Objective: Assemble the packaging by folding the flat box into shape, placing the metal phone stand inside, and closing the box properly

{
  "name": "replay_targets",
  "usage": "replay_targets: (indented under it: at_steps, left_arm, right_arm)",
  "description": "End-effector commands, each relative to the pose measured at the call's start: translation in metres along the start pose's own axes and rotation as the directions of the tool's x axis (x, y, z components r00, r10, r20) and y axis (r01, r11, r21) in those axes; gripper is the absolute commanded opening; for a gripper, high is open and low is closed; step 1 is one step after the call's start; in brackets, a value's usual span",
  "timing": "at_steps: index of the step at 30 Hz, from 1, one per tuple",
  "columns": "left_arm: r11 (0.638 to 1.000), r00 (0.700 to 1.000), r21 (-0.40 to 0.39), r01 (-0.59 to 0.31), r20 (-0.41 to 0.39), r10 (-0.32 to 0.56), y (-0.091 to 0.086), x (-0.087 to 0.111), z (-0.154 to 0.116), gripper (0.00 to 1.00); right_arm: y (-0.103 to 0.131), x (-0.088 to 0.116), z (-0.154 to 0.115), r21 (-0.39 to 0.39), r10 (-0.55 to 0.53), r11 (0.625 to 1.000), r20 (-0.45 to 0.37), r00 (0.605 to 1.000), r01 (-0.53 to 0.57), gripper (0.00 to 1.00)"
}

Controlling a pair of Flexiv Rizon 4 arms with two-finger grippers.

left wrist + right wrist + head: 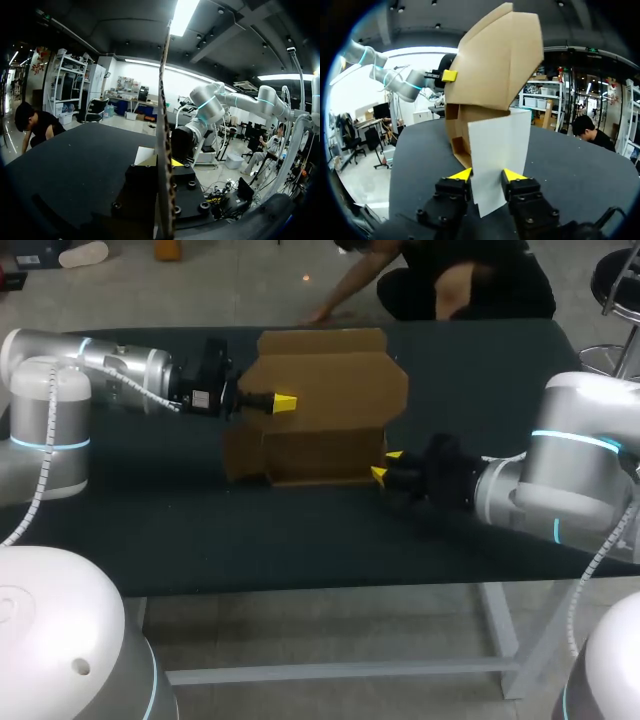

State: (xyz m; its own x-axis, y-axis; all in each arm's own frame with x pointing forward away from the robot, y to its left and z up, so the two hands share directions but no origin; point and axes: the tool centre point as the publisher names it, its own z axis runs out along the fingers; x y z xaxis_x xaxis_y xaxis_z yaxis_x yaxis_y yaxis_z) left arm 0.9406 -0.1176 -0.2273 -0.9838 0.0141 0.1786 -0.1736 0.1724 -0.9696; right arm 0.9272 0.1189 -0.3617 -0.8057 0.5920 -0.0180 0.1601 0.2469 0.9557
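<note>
The counter (pixel 300 540) has a dark, matte top that runs nearly the full width of the head view, with straight near and far edges. Under the near edge a white leg (pixel 500 640) stands toward the right. It is joined to a white crossbar (pixel 330 671) running level beneath the top. In both wrist views the same dark surface stretches ahead.

table (pixel 300 540): dark matte top, white metal legs and crossbar (pixel 330 671) | floor (pixel 250 290): pale grey, smooth, beyond the far edge and under the frame | ceiling (pixel 125 25): dark, with a long bright light strip (pixel 182 15) | white shelving (pixel 67 85) along the pale far wall (pixel 150 75) | black stool (pixel 615 280) past the table's far right corner
</note>
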Motion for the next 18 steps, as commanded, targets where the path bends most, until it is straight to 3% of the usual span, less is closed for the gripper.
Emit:
replay_targets:
  at_steps: [1,9,18]
  left_arm:
    - [1.0,1.0,-0.002,0.0,-0.003,0.0,0.003,0.0,0.001,0.0]
    - [1.0,1.0,-0.002,0.0,-0.003,0.0,0.003,0.0,0.001,0.0]
    - [1.0,1.0,-0.002,0.0,-0.003,0.0,0.003,0.0,0.001,0.0]
  right_arm:
    - [0.002,0.003,0.012,-0.005,-0.003,1.0,-0.007,1.0,0.003,0.4]
    - [0.001,0.01,0.02,-0.004,-0.001,1.0,-0.029,1.0,0.001,0.43]
    - [-0.007,0.016,0.003,0.004,0.023,1.0,0.002,1.0,-0.023,0.45]
